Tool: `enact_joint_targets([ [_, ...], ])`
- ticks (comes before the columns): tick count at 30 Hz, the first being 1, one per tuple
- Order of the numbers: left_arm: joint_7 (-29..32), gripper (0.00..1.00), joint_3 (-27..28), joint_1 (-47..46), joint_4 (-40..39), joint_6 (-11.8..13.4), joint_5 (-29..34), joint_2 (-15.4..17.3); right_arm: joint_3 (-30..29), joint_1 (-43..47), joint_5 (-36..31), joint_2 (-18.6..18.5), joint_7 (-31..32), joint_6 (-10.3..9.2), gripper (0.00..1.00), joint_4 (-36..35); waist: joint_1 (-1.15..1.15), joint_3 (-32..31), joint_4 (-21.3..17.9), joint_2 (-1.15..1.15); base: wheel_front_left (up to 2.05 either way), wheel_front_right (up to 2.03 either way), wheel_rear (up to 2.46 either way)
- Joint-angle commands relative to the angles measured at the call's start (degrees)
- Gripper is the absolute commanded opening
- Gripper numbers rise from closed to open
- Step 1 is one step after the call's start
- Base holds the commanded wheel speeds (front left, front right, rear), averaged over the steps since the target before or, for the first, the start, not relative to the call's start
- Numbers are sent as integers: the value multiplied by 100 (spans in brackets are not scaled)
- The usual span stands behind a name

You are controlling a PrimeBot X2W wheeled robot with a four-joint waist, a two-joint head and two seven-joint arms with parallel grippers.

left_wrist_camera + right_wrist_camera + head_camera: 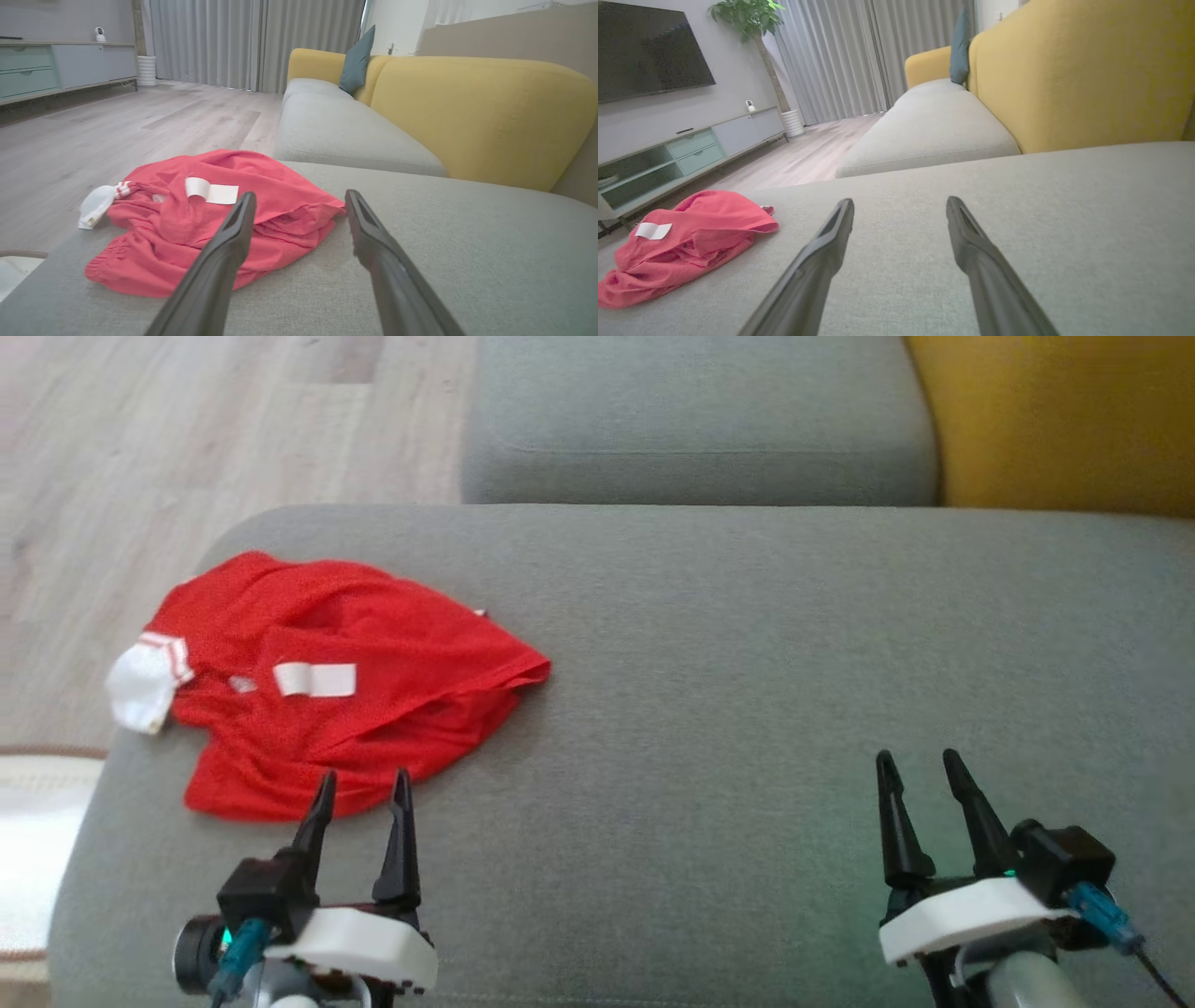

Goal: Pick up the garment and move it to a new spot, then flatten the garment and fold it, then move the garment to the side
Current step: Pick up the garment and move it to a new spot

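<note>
A crumpled red garment (pixel 373 663) with a white sleeve cuff and a white label lies on the left part of the grey sofa cushion (pixel 747 709). My left gripper (pixel 364 784) stands open just in front of the garment's near edge, fingertips at its hem, holding nothing. The left wrist view shows the garment (pixel 280 196) right beyond the spread fingers (pixel 233 242). My right gripper (pixel 920 763) is open over bare cushion at the lower right, far from the cloth. In the right wrist view the garment (pixel 700 224) lies off to the left.
The cushion's left edge drops to a wooden floor (pixel 140 448), with a white basket (pixel 37 821) beside it. A second grey seat (pixel 700 420) and a yellow backrest (pixel 1064 420) lie beyond. A TV cabinet (pixel 691 149) stands across the room.
</note>
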Motion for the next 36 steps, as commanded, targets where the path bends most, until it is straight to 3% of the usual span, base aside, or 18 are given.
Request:
enact_joint_targets([
  [1, -71, 100, 220, -208, -264, 35, 4, -21, 191, -141, -20, -50, -69, -4, 100, -251, 0, -24, 264, 0, 0, 0, 0],
  [11, -71, 100, 409, -144, -458, 69, 65, -21, 428, -22, 54, -50, -69, -4, 100, -445, 0, -77, 1132, 0, 0, 0, 0],
  [23, -71, 100, 647, -66, -517, 1, 170, -21, 704, 97, 187, -50, -69, -4, 100, -516, 0, -128, 1867, 0, 0, 0, 0],
  [29, -71, 100, 823, -20, -557, -25, 153, -21, 795, 107, 210, -50, -69, -4, 100, -524, 0, -111, 1910, 0, 0, 0, 0],
  [36, -71, 100, 1126, -212, -621, -151, 178, -16, 700, 85, 154, -50, -69, -4, 100, -505, 0, 51, 1637, 0, 0, 0, 0],
])
